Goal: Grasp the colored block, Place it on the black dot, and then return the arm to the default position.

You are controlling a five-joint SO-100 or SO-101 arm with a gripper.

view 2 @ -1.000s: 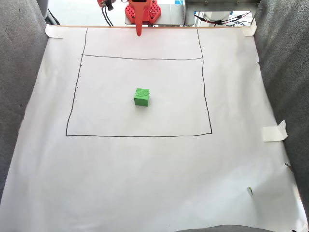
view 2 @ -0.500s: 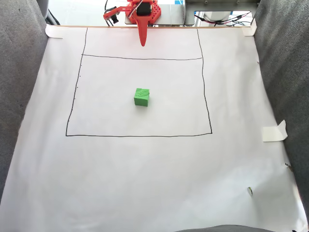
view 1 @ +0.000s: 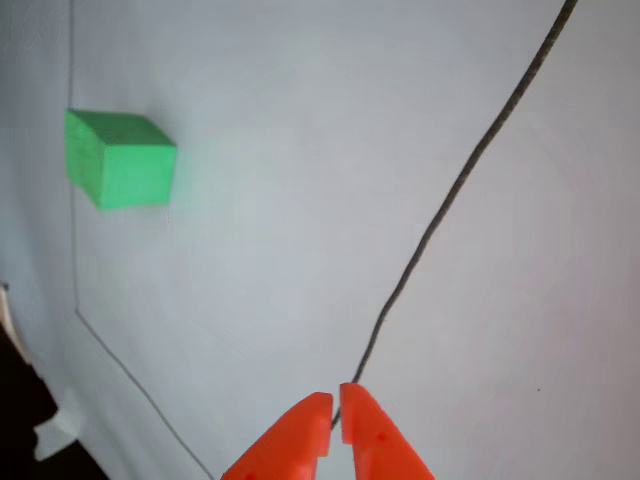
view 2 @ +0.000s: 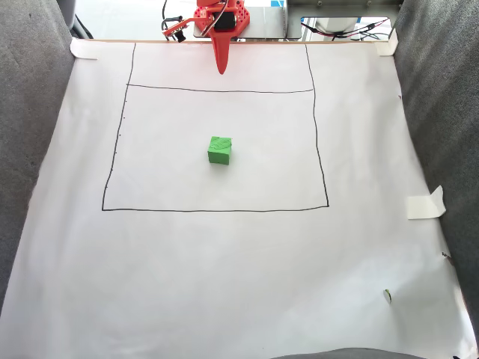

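Green block (view 2: 219,150) mid-square, claw (view 2: 221,69) well apart.

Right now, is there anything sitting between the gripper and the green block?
Nothing visible does. In the fixed view the gripper hangs near the far edge of the white paper, and the green block sits apart inside the drawn rectangle. Between them there is bare paper crossed by one flat pen line.

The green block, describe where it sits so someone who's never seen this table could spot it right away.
In the fixed view, a white paper sheet covers the table, with a large rectangle drawn on it in black pen. The green block sits alone near the middle of that rectangle, well below the orange gripper at the top edge. It is the sheet's one bright green, cube-shaped thing.
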